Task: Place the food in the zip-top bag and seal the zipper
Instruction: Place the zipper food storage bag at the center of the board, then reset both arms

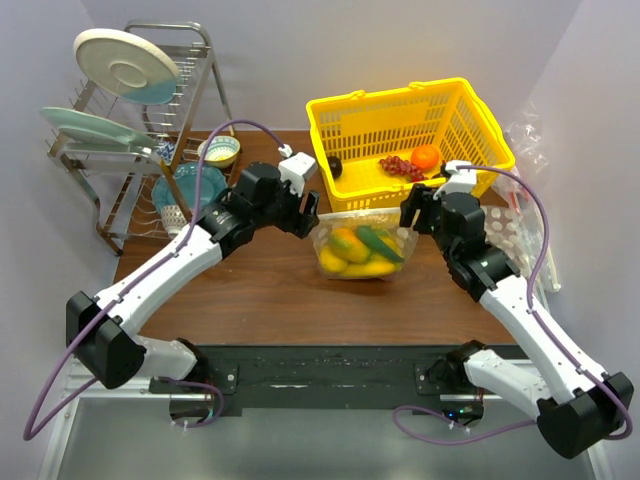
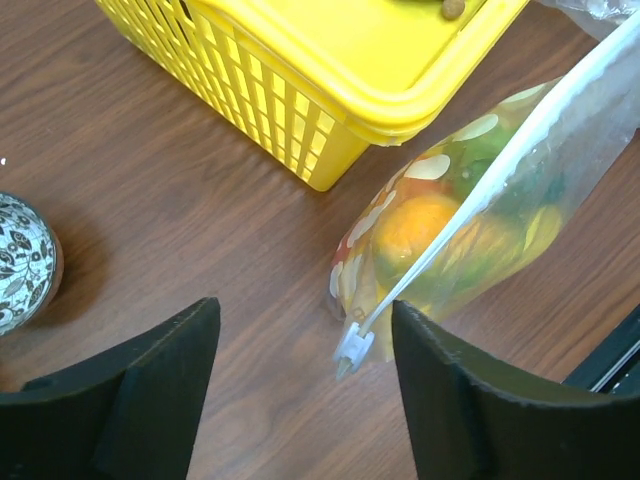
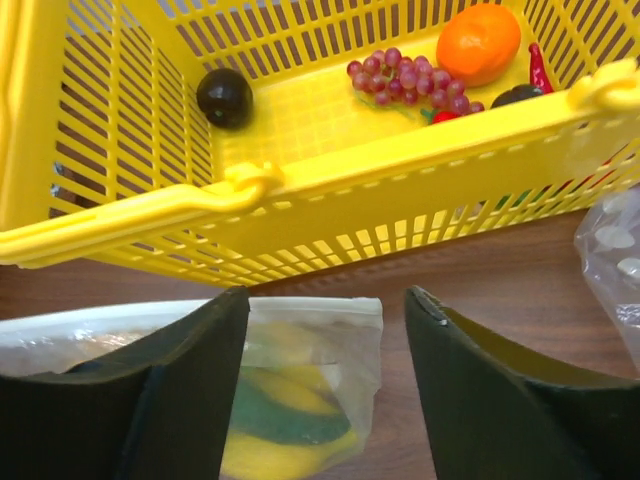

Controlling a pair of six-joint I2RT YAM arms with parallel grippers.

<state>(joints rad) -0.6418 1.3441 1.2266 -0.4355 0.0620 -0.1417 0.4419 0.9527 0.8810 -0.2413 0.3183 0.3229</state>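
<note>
The zip-top bag (image 1: 362,250) lies on the counter (image 1: 260,290), right between the two pairs of jaws. The food is inside it: the banana bunch (image 1: 372,268), the mango (image 2: 415,228) and the long green vegetable (image 1: 380,243).

The left gripper (image 2: 300,380) has its jaws wide apart and holds nothing. The right gripper (image 3: 325,380) has its jaws wide apart too, and they are empty. A corner of the bag shows in the gap between the right jaws. The yellow basket (image 3: 420,150) sits just past them.

The white zipper (image 2: 505,175) runs away from the left jaws, up and to the right. Its little slider tab (image 2: 353,350) sits just ahead of the gap between them. I cannot tell if the zipper is shut all the way.

The bag looks soft, floppy and slippery, and the toys make it lumpy. The thin sides would likely slide or crumple. The stiffer white strip or the tab looks like the best place to pinch.
</note>
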